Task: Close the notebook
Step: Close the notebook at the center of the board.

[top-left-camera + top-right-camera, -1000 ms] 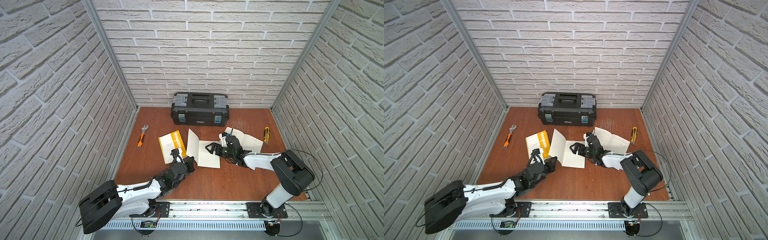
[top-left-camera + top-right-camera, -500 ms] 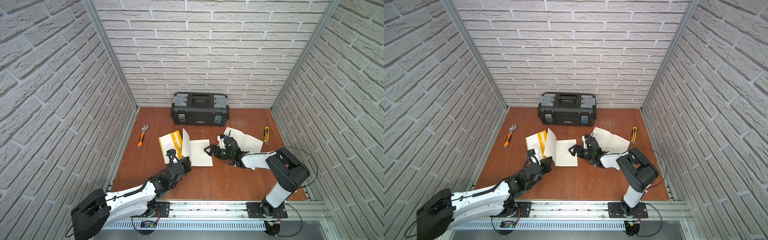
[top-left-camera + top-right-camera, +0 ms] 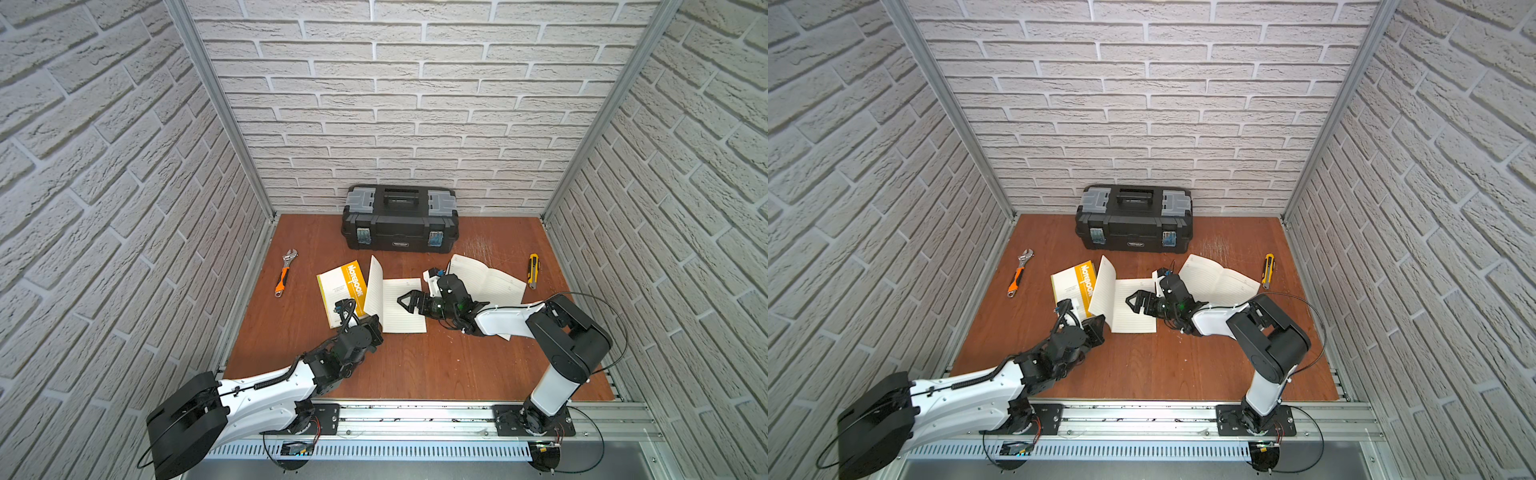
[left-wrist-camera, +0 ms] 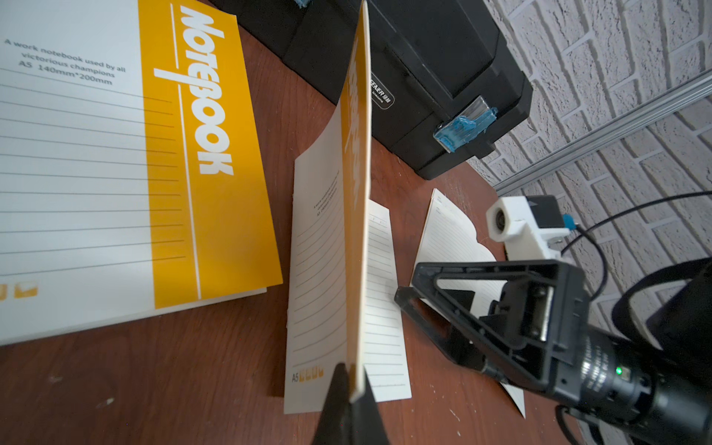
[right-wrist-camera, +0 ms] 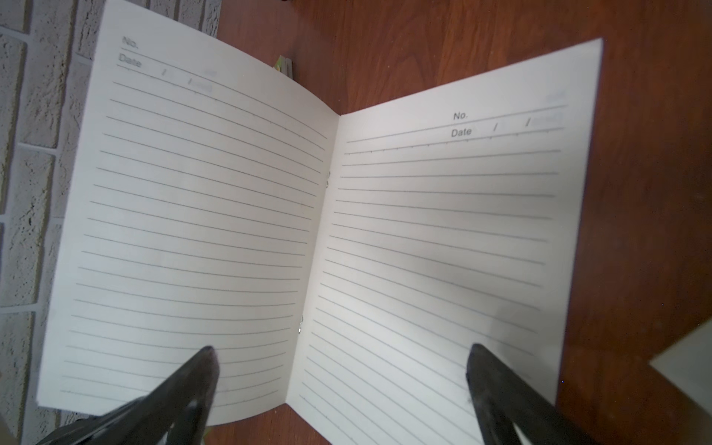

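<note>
Lying mid-surface (image 3: 415, 365), in front of the black toolbox (image 3: 400, 224): notebook (image 3: 401, 309), half open. Its yellow cover (image 4: 356, 192) is standing nearly upright, with the left tool (image 4: 352, 389) clamping its edge. The right tool (image 3: 406, 300) is hovering over the flat lined page, fingers (image 5: 200, 370) spread apart. Flanking it are a closed notebook (image 3: 340, 291) on the left and a second open notebook (image 3: 488, 282) on the right. The wrench (image 3: 284, 272) and utility knife (image 3: 532, 271) are lying well apart.

Left arm (image 3: 270, 390) and right arm (image 3: 552, 386): white link shells (image 3: 505, 318) between bulky black joint housings (image 3: 569, 332), black cables (image 3: 274, 380) running outside; right gripper (image 3: 405, 301) black, with triangular openwork fingers (image 4: 481, 266) (green indicator light (image 4: 618, 370) behind).
</note>
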`<state>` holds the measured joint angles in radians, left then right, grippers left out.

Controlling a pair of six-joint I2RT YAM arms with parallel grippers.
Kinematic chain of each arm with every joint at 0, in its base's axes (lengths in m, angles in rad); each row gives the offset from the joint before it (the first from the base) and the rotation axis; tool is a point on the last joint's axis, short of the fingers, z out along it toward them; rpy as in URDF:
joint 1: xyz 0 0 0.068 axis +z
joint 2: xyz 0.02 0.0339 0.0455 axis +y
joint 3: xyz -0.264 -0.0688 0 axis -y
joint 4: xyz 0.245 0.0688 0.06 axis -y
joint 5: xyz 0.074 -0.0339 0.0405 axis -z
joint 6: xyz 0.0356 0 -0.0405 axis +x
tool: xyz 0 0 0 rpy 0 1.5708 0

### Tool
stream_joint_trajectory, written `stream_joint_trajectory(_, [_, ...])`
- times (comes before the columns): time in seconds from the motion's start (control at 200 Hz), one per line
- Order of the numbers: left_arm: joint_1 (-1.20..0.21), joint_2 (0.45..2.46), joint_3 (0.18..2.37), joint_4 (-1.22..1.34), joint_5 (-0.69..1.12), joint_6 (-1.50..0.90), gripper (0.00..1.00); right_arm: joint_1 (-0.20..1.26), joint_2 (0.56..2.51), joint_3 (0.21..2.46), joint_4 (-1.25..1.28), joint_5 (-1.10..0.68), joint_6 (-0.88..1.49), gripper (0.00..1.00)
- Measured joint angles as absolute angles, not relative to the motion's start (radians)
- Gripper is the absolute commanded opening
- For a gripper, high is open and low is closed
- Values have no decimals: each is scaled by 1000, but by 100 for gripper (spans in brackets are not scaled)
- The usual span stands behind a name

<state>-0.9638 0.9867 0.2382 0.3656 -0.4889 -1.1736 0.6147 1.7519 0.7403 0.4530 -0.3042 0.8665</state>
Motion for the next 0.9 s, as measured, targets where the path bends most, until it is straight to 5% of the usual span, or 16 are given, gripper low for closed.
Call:
stream_joint_trajectory(0.28, [-959, 966, 238, 368, -483, -1158, 0, 617, 1779, 744, 481, -298, 876, 100])
stream_joint_trajectory(0.355, [-957, 974, 238, 391, -464, -1133, 27, 617, 1787, 744, 499, -298, 883, 100])
stream_joint_trajectory(0.48, [-952, 1002, 238, 463, -411, -1091, 41, 617, 1798, 744, 524, -299, 886, 100])
stream_joint_trajectory(0.9, [-904, 1236, 259, 709, -165, -1006, 38, 617, 1809, 742, 554, -300, 890, 100])
